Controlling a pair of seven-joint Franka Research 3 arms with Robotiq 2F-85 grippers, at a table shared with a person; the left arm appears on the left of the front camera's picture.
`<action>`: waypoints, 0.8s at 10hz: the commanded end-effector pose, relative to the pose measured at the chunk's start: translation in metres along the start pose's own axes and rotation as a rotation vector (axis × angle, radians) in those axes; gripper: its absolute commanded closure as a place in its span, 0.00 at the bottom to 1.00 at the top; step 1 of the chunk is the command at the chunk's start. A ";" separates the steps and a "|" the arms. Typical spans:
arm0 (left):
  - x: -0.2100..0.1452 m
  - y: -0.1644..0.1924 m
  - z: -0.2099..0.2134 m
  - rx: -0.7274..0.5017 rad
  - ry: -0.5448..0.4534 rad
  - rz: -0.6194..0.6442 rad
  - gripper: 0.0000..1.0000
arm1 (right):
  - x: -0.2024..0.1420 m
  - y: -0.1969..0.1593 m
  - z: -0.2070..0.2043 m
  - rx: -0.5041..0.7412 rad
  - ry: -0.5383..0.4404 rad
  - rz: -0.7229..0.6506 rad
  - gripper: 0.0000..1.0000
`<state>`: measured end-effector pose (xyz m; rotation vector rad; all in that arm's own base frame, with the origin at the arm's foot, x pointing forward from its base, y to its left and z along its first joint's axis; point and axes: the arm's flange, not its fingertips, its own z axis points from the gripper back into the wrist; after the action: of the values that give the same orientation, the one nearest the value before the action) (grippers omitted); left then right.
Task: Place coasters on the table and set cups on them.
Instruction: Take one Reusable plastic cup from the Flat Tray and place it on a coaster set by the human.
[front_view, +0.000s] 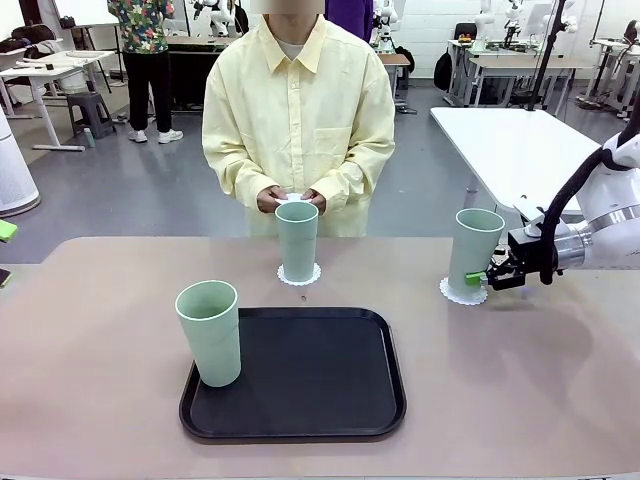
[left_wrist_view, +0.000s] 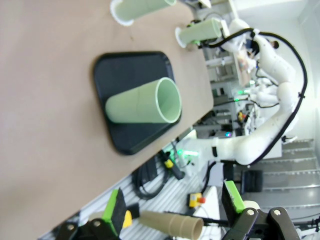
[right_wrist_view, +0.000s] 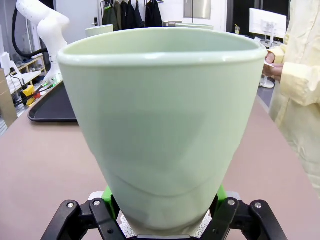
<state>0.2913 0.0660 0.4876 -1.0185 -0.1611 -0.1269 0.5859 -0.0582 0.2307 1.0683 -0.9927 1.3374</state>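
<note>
Three mint-green cups stand on the scene. The right cup (front_view: 475, 250) rests on a white lacy coaster (front_view: 460, 292) on the table (front_view: 520, 400), and my right gripper (front_view: 481, 278) is shut on its base. In the right wrist view this cup (right_wrist_view: 165, 120) stands between the green pads (right_wrist_view: 107, 193), the coaster's edge (right_wrist_view: 128, 231) showing beneath. The middle cup (front_view: 297, 240) stands free on a second coaster (front_view: 299, 275). The third cup (front_view: 210, 332) stands on the tray's left edge. My left gripper (left_wrist_view: 172, 205) hangs open and empty, high above the table's left side.
A black rounded tray (front_view: 310, 375) lies at the front centre of the table. The person stands at the far edge, both hands (front_view: 292, 198) holding a small white piece at waist height. A white table (front_view: 520, 145) stands beyond at the right.
</note>
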 end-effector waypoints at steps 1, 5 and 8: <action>0.000 0.001 0.000 -0.020 -0.007 -0.021 0.00 | 0.000 -0.008 0.001 -0.001 -0.035 0.005 0.19; 0.000 0.001 0.000 -0.020 -0.007 -0.021 0.00 | -0.003 -0.007 -0.001 0.010 -0.032 -0.007 0.19; 0.000 0.001 0.000 -0.020 -0.007 -0.021 0.00 | -0.005 -0.008 -0.002 0.013 -0.028 -0.016 0.19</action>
<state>0.2913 0.0660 0.4876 -1.0185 -0.1611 -0.1269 0.5847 -0.0558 0.2239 1.0872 -0.9886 1.3300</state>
